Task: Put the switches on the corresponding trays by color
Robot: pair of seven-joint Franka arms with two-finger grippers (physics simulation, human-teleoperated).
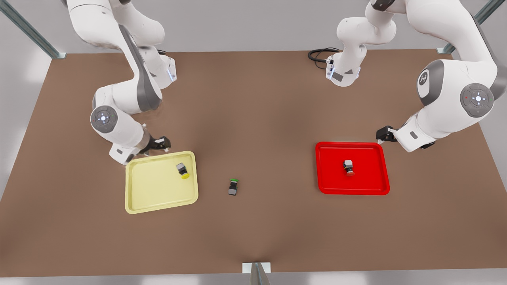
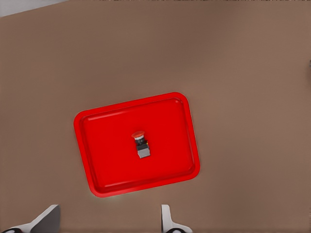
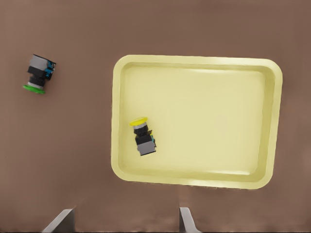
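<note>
Green-capped switch (image 1: 233, 187) lies on the table (image 1: 253, 237) between both trays. Below the left gripper (image 2: 107, 221), whose fingers are spread wide and empty, the red-capped switch (image 2: 141, 144) lies mid red tray (image 2: 97, 141). Below the right gripper (image 3: 124, 221), equally wide, the yellow-capped switch (image 3: 142, 135) lies inside the yellow tray (image 3: 262, 121).

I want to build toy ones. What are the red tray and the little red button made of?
The red tray looks like moulded plastic: one even bright colour, rounded corners, a soft shine along its rim. The red switch lying in it seems plastic too, with a glossy red cap on a dark grey blocky body and a paler end, though that end could be metal. This is a render, so both are guesses.
</note>
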